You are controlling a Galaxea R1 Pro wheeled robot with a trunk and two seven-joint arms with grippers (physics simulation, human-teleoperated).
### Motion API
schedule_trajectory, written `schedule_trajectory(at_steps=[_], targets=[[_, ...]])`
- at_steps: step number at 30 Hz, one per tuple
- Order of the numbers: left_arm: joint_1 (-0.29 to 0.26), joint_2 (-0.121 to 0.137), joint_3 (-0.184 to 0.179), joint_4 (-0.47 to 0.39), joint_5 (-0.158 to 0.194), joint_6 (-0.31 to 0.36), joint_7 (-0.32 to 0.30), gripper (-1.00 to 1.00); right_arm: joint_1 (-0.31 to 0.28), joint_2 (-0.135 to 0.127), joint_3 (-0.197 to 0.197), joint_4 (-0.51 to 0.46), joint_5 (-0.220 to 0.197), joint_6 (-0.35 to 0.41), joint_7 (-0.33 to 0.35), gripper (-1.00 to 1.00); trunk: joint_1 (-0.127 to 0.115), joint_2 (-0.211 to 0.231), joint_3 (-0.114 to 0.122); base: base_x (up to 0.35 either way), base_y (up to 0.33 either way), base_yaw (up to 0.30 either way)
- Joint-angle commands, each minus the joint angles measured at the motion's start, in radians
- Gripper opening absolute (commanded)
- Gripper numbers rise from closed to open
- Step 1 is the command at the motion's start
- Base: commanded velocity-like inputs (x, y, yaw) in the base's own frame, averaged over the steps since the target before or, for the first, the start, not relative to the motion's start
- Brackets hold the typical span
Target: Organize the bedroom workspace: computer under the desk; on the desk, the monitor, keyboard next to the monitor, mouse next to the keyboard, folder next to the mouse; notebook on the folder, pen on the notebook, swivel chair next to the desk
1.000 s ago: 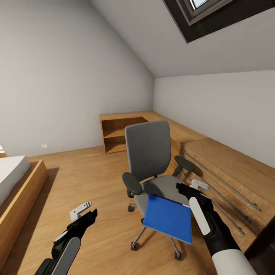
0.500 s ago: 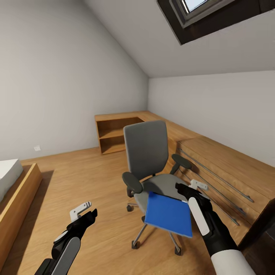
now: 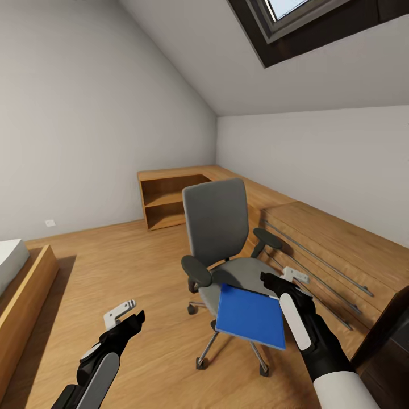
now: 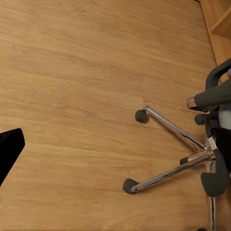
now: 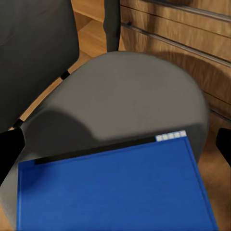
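The swivel chair (image 3: 218,238), grey-padded with black armrests and a chrome star base, is seen on the wood floor (image 3: 125,267), with the bright blue folder (image 3: 250,316) laid flat at the front edge of its seat, overhanging it. Since a second ago the whole view has been shifted, the bed (image 3: 17,284) sliding further off at the left edge while the low wooden shelving (image 3: 170,199) is kept behind the chair. The right gripper (image 3: 275,282) is held open just above the folder's right edge, and the left gripper (image 3: 128,315) is held open over bare floor, well apart from the chair.

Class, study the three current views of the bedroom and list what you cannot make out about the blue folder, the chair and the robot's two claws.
- Bright blue flat folder: in the right wrist view its near part is cut off by the picture's edge.
- Grey padded swivel chair: in the head view the folder hides the seat's front.
- Right claw: its black fingers overlap in the head view, so its opening is unclear.
- Left claw: the same holds.
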Motion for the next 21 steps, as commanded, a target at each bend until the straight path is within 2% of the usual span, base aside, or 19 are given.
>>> schedule_trajectory(at_steps=[1,6,17,21], targets=[[-0.001,0.001,-0.002,-0.001,0.007,0.002,0.009,1.0,-0.001,0.0,0.001,-0.001,-0.01,0.002,-0.009,1.0,0.0,-0.001,-0.001,0.0,0.048,-0.001],[-0.001,0.001,-0.002,-0.002,0.005,0.002,0.006,1.0,-0.001,0.0,0.0,0.004,-0.01,0.0,-0.008,1.0,0.0,-0.001,-0.001,0.0,0.19,0.0],[-0.001,0.001,-0.002,-0.013,0.008,0.002,0.007,1.0,-0.001,0.0,-0.001,0.007,-0.011,-0.003,-0.006,1.0,0.0,-0.001,-0.001,0.0,0.012,0.0],[-0.001,0.001,-0.001,-0.019,0.008,0.002,0.008,1.0,-0.001,-0.001,-0.003,0.008,-0.033,-0.002,-0.006,1.0,0.0,-0.001,-0.001,0.0,0.001,0.0]])
